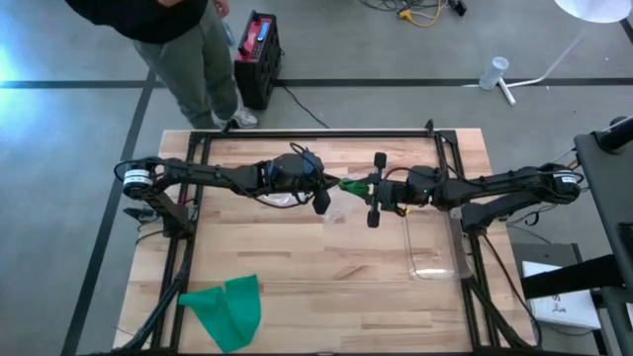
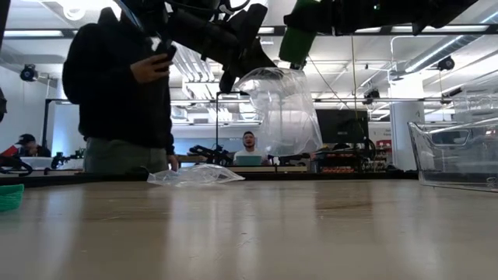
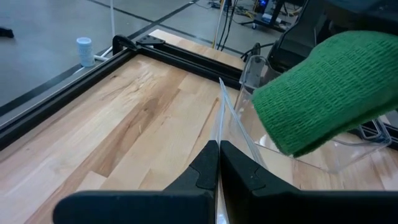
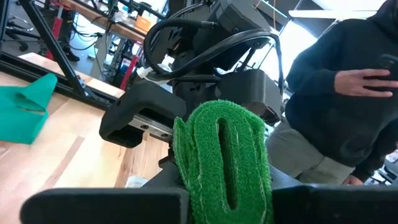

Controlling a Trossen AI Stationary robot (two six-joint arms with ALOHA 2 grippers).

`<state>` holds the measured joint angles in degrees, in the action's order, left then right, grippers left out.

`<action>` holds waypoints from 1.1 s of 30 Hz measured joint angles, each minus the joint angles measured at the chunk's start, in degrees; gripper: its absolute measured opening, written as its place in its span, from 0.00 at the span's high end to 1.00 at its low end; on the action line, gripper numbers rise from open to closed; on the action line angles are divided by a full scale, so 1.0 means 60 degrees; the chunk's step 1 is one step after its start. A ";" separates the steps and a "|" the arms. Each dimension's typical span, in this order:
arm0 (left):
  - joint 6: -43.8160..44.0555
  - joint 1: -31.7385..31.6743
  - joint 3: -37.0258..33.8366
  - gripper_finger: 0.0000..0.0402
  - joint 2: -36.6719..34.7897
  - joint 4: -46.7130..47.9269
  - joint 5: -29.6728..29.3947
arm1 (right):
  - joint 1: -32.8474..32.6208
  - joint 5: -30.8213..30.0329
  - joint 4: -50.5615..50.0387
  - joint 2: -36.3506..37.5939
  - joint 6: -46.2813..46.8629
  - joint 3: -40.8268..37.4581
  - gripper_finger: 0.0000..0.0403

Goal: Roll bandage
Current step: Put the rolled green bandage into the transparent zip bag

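Observation:
A rolled green bandage [image 4: 224,155] sits between the fingers of my right gripper [image 1: 358,185], held in the air over the table's middle; the left wrist view also shows the roll [image 3: 323,93]. My left gripper [image 3: 219,148] faces it from the table's left and is shut on a clear plastic bag [image 2: 284,109], which hangs below it. Roll and bag mouth are close together in the low view; whether they touch, I cannot tell. A loose piece of green bandage [image 1: 227,309] lies flat near the front left corner. My left gripper pinches a thin upper edge of the clear bag [image 3: 219,127] between its two shut fingers, coming level from the table's left. The bag hangs open below the fingers [image 2: 233,70], clear of the table. My right gripper pinches the green roll across its flat sides [image 4: 186,168], one finger on each side, coming level from the table's right. The roll's spiral end [image 4: 227,143] faces the wrist camera. The roll is lifted clear of the table.
A clear plastic bin [image 1: 433,249] stands right of the middle. A second clear bag [image 2: 194,175] lies flat on the table. A person [image 1: 188,49] stands at the far edge. The black frame [image 1: 316,133] runs along the table's far side.

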<state>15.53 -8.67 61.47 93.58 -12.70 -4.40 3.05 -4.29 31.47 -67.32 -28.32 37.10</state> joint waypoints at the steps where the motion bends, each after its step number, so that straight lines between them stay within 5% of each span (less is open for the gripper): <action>1: 0.0000 0.0000 0.0000 1.00 0.0000 0.0003 0.0000 | 0.0000 0.0000 0.0014 -0.0030 -0.0003 0.0000 0.89; 15: 0.0364 0.0000 0.0000 1.00 0.0000 -0.0152 0.0188 | 0.0369 0.0101 0.0157 -0.0074 -0.1521 0.0019 0.89; 23: 0.0511 0.0001 0.0098 1.00 0.0000 -0.0169 0.0911 | 0.0878 0.1264 0.0030 -0.0708 -0.2447 0.0626 0.89; 33: 0.0590 -0.0073 0.0098 1.00 -0.0302 0.0325 0.1001 | 0.0819 0.1659 -0.1697 -0.0932 -0.1104 0.1271 0.89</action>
<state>19.07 -9.10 62.06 91.77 -10.76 1.60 7.96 5.66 21.29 -72.91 -34.94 44.73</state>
